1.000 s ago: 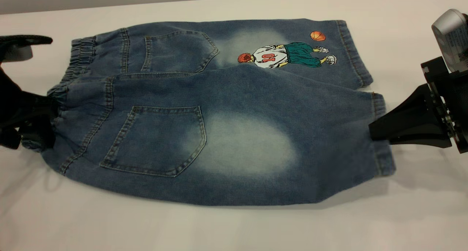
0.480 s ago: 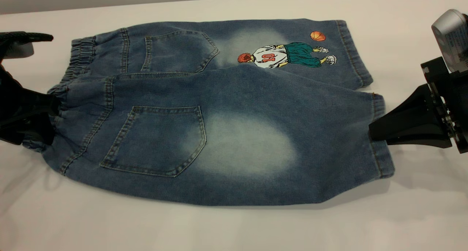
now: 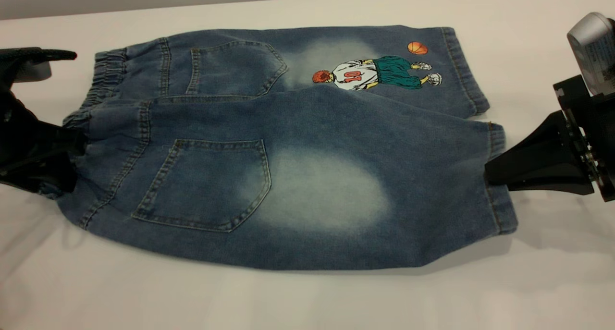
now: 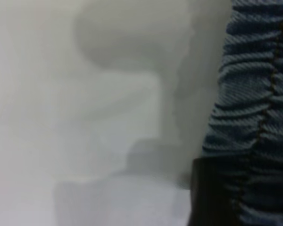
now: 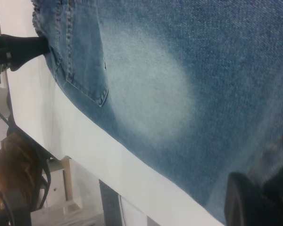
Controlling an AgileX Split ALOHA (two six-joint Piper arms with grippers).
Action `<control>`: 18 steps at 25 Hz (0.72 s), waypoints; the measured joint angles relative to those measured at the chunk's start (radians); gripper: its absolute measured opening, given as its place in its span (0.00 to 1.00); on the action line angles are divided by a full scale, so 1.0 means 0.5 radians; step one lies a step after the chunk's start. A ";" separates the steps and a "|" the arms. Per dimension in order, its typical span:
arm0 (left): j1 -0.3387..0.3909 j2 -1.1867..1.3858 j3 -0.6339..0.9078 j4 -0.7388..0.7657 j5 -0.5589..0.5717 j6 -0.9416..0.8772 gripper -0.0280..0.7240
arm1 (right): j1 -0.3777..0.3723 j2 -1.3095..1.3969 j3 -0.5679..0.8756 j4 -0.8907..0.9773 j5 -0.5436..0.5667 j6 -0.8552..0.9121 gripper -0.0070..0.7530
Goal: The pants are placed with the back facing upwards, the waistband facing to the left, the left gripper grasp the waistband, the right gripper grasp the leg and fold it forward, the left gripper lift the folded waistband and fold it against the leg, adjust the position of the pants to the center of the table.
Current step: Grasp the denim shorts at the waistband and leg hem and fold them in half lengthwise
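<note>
At the near corner of the waistband (image 3: pixel 98 87), the left gripper (image 3: pixel 72 142) is clamping gathered denim; opposite, the right gripper (image 3: pixel 490 174) is pinching the leg (image 3: pixel 384 186) hem. With the pants (image 3: pixel 288 142) lying flat on the table (image 3: pixel 307 301), the forward fold looks imminent, calling for both lifting together.
</note>
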 joint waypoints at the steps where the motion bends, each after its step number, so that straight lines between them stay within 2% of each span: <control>1: -0.002 -0.002 0.000 -0.006 0.000 0.000 0.43 | 0.000 0.000 0.000 0.000 0.000 0.000 0.03; 4: -0.004 0.000 0.000 -0.013 -0.011 -0.004 0.26 | 0.000 0.000 0.000 0.000 0.000 0.000 0.03; 12: -0.002 -0.049 0.007 -0.055 0.027 -0.010 0.25 | 0.000 0.000 0.000 0.002 0.073 0.000 0.03; 16: 0.002 -0.178 0.016 -0.050 0.163 -0.006 0.25 | 0.000 0.000 -0.004 0.002 0.102 0.000 0.02; 18: 0.002 -0.265 0.016 -0.068 0.118 -0.005 0.25 | 0.000 0.000 -0.004 0.013 0.122 0.000 0.02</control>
